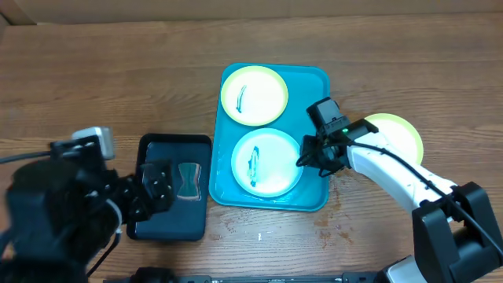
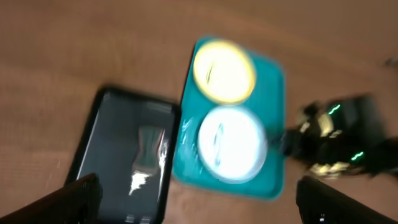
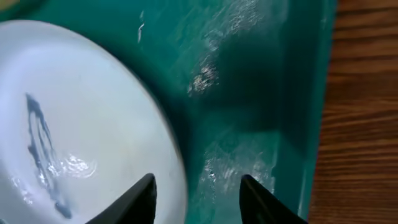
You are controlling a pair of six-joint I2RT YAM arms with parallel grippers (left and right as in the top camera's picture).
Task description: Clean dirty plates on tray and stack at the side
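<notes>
Jaws of the right gripper [image 3: 198, 186] are half-open and opening, empty, astride the plate [image 3: 74, 124] rim; square closure is advised. The left gripper [image 2: 199, 193] is spread wide, empty.

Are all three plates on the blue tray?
No, one plate lies on the table, right of the tray.

The right arm [image 1: 393, 167] is white-shelled with black joints — a green light [image 1: 343, 122] by its black end effector [image 1: 303, 158].

Brown wood-grain tabletop [image 1: 118, 71], paler tan strip [image 1: 236, 6] along the far edge
</notes>
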